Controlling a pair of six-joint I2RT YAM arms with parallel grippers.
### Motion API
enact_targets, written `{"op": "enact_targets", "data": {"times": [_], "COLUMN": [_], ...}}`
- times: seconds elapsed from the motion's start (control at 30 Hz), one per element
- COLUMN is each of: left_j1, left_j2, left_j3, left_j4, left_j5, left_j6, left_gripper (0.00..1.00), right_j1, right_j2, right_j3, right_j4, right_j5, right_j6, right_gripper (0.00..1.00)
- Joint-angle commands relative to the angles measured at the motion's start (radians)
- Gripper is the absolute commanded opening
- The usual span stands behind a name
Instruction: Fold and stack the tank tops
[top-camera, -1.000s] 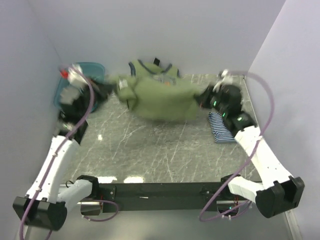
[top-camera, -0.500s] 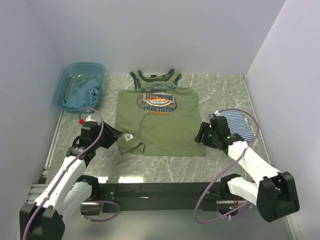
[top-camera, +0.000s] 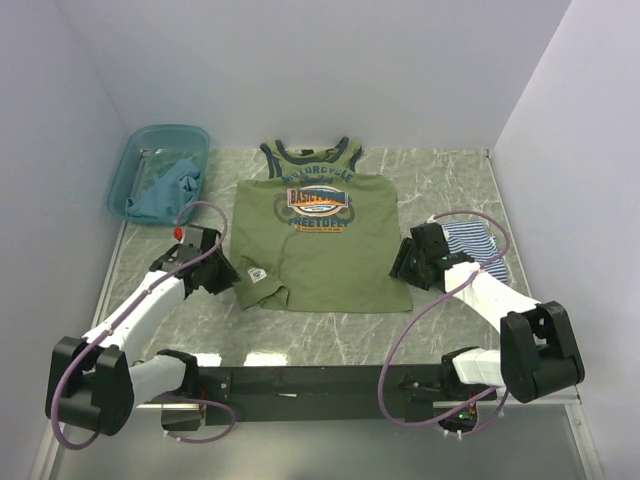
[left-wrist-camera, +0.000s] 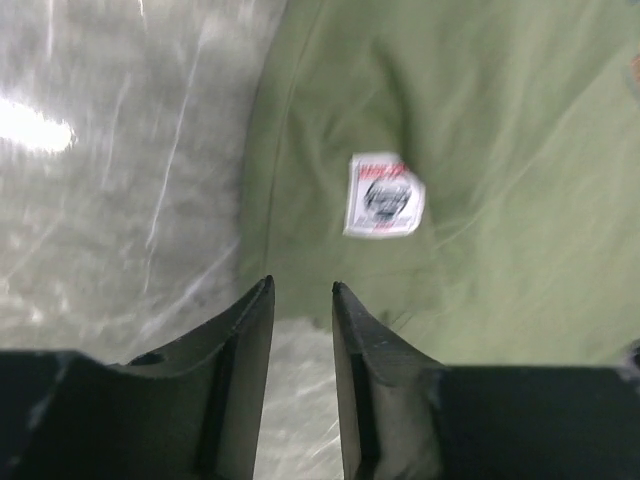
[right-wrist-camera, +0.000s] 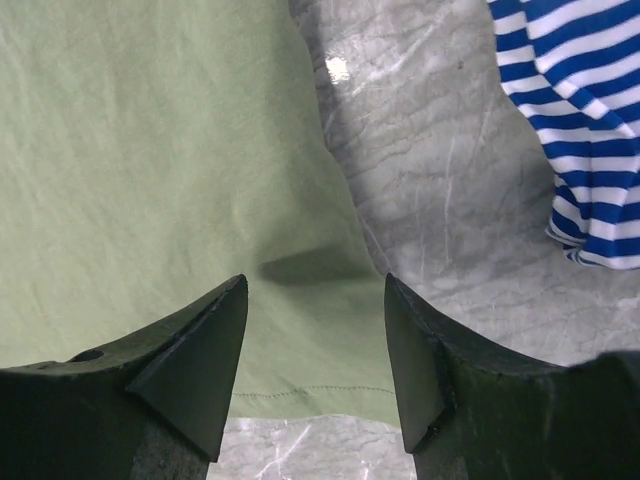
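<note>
The olive tank top (top-camera: 318, 250) lies flat, awaiting its first fold. The left hand (left-wrist-camera: 300, 288) and right hand (right-wrist-camera: 315, 283) hover parted and empty; next, each should pinch a hem corner.

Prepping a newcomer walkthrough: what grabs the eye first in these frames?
The olive green tank top lies spread flat mid-table, lettering up, with a white label near its near-left corner. The left gripper and right gripper sit open at its near corners, holding nothing. The striped tank top lies at the right; the teal basin at far left holds the blue tank top.
</note>
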Motion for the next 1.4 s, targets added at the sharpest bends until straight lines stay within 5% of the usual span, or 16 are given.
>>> {"op": "enact_targets", "data": {"times": [0.0, 0.27, 0.67, 0.77, 0.93, 1.03, 1.13, 1.23, 1.37], "left_j1": [-0.06, -0.157, -0.159, -0.159, -0.153, -0.134, -0.094, -0.031, 0.007], "left_j2": [0.013, 0.098, 0.213, 0.222, 0.225, 0.201, 0.167, 0.132, 0.102], "left_j3": [0.058, 0.039, -0.013, -0.019, 0.028, 0.071, 0.102, 0.128, 0.16], "left_j4": [-0.122, -0.182, -0.051, -0.062, -0.113, -0.157, -0.201, -0.231, -0.27], "left_j5": [-0.07, -0.137, -0.119, -0.125, -0.169, -0.203, -0.218, -0.218, -0.235], "left_j6": [-0.007, -0.151, -0.136, -0.137, -0.117, -0.099, -0.076, -0.042, -0.022], "left_gripper": [0.36, 0.36, 0.37, 0.33, 0.03, 0.01, 0.01, 0.01, 0.0], "right_j1": [-0.014, -0.04, -0.075, -0.077, -0.078, -0.078, -0.08, -0.089, -0.113], "right_j2": [-0.045, -0.068, -0.101, -0.102, -0.102, -0.105, -0.125, -0.136, -0.153], "right_j3": [-0.011, -0.04, -0.103, -0.123, -0.155, -0.167, -0.184, -0.187, -0.175], "right_j4": [-0.006, -0.033, -0.017, -0.019, -0.01, -0.007, -0.003, -0.011, -0.036], "right_j5": [0.044, 0.019, -0.038, -0.038, -0.064, -0.07, -0.059, -0.054, -0.053], "right_j6": [0.034, 0.072, 0.086, 0.1, 0.121, 0.127, 0.129, 0.123, 0.107], "right_gripper": [0.64, 0.65, 0.65, 0.65, 0.65, 0.62, 0.52, 0.26, 0.04]}}
